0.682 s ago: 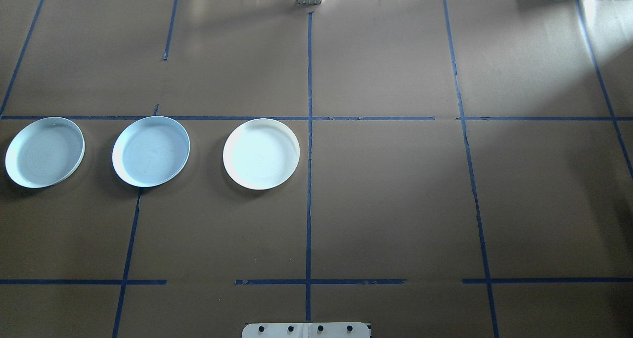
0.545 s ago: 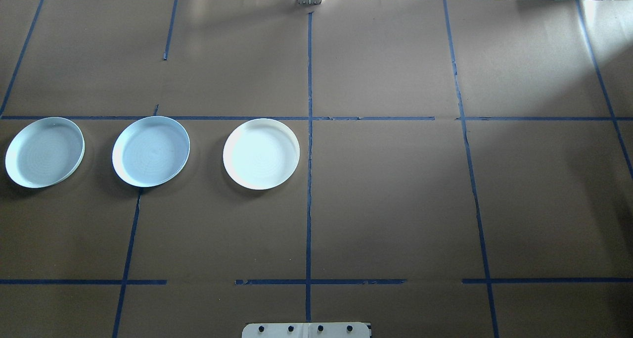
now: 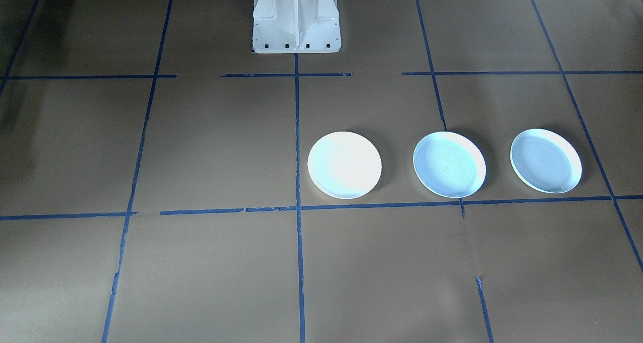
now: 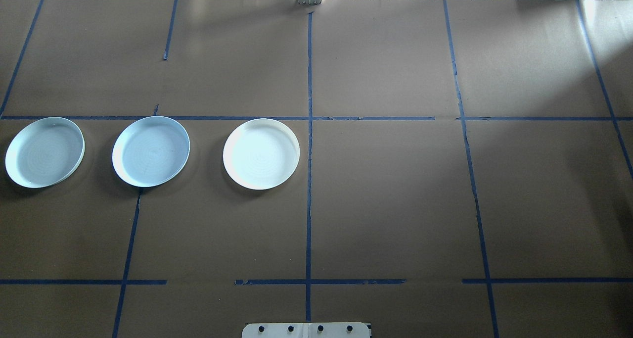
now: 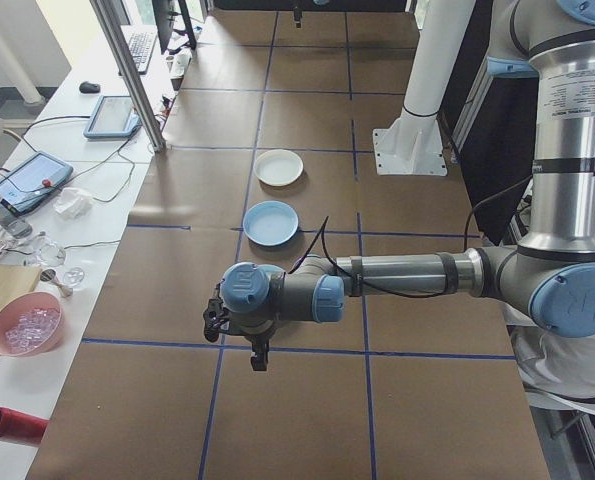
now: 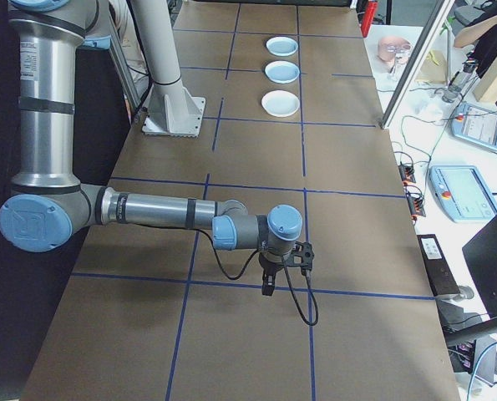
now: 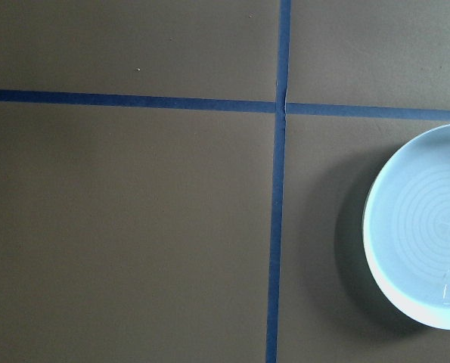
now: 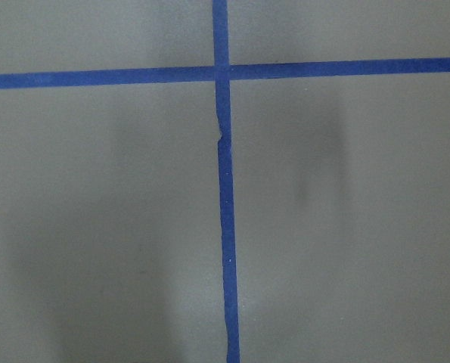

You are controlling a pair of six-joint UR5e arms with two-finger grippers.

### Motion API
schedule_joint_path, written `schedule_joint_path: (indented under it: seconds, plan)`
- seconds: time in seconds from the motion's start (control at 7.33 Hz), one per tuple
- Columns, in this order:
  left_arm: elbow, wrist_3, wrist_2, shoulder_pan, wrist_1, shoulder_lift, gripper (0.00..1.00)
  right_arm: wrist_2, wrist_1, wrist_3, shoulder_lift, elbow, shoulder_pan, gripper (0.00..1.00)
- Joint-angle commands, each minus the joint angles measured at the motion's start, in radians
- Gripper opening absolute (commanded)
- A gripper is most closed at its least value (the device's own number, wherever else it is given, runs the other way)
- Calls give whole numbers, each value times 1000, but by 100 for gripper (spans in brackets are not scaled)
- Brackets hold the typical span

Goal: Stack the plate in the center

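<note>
Three same-size round plates lie in a row on the brown table. The rightmost plate (image 4: 261,153) (image 3: 344,164) (image 6: 281,103) (image 5: 278,167), white with a cream rim, lies just left of the middle tape line. To its left are a bluish plate (image 4: 151,151) (image 3: 449,164) and an outer bluish plate (image 4: 44,152) (image 3: 546,160). A bluish plate (image 7: 429,227) shows at the left wrist view's right edge. My left gripper (image 5: 260,358) hangs over the table's left end. My right gripper (image 6: 267,288) hangs over the right half, far from the plates. Whether either gripper is open or shut, I cannot tell.
The white robot pedestal (image 3: 296,16) stands at the table's near edge. Blue tape lines (image 4: 309,130) cross the brown cover. A side desk holds tablets (image 5: 111,115), a pink bowl (image 5: 24,324) and cables. A person (image 6: 482,33) sits beyond the desk in the right side view.
</note>
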Motion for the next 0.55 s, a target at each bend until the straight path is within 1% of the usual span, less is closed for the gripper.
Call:
schedule_joint_path:
  seconds: [0.0, 0.14, 0.27, 0.41]
  plan:
    - [-15, -11, 0, 1, 5, -13, 100, 0, -1, 0, 0, 1, 0, 100]
    - [-31, -12, 0, 9, 4, -16, 100, 0, 1, 0, 0, 1, 0, 100]
    - [-20, -11, -6, 33, -6, -16, 100, 0, 1, 1, 0, 1, 0, 100]
    - [4, -18, -8, 41, -59, -25, 100, 0, -1, 0, 0, 1, 0, 100]
